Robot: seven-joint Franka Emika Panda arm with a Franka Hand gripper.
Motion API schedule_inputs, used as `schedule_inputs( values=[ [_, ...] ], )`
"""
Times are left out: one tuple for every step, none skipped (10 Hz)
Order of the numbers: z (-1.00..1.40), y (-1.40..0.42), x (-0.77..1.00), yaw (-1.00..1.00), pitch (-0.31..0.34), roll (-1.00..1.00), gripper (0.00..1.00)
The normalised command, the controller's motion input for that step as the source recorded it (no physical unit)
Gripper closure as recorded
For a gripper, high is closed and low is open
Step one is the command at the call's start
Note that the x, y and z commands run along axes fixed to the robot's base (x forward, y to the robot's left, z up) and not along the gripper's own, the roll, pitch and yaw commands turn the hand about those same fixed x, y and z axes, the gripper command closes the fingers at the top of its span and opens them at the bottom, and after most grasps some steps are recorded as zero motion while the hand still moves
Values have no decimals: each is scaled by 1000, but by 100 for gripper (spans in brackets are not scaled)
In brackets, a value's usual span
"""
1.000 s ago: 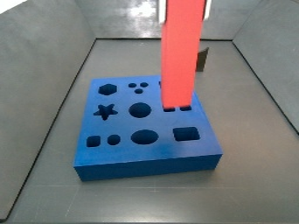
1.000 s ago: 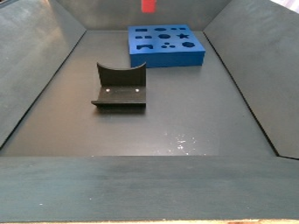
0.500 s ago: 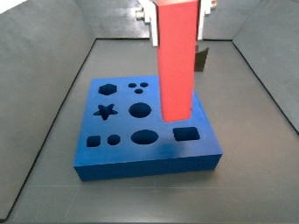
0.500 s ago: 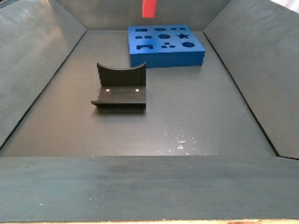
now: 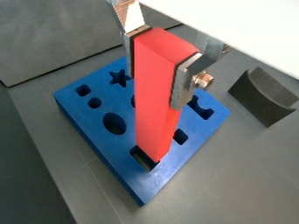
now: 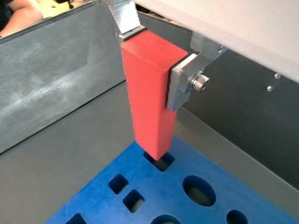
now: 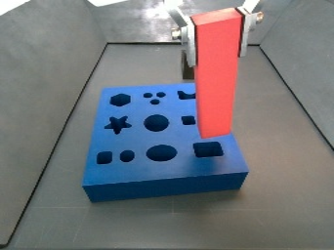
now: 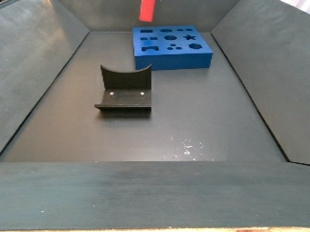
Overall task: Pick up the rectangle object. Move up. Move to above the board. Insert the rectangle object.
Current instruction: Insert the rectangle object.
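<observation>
The rectangle object (image 7: 216, 78), a long red block, hangs upright over the board (image 7: 137, 146), a thick blue slab with shaped holes. My gripper (image 7: 216, 27) is shut on the block's top end. In both wrist views the silver fingers (image 5: 184, 79) (image 6: 184, 79) press on opposite faces of the red block (image 5: 156, 105) (image 6: 149, 96). Its lower end sits at a small rectangular hole (image 5: 142, 158) (image 6: 159, 161) near the board's edge; I cannot tell whether it has entered. In a side view only the block's lower part (image 8: 147, 9) shows, above the board (image 8: 172, 47).
A dark U-notched block (image 8: 123, 91) (image 5: 267, 92) stands on the grey floor away from the board. Sloping grey tray walls (image 8: 36, 82) (image 7: 65, 98) close in both sides.
The gripper has come down into the side view with the red block. The block has shifted toward the board's right side and sits lower.
</observation>
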Motion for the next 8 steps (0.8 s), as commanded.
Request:
schedule_inputs(
  values=[
    [-320,-77,-77,0,-20,243,100],
    [-349,-114,-69,0,-100,223,100],
    [-11,-26,0,0,0,0,100],
    [-177,-54,306,0,0,123,100],
    [-240,-40,491,0,0,251,100],
    [-191,-43,397,0,0,263,100],
    [0,0,0,-37,0,0,100],
    [-31,0,0,0,0,0,100]
  ],
)
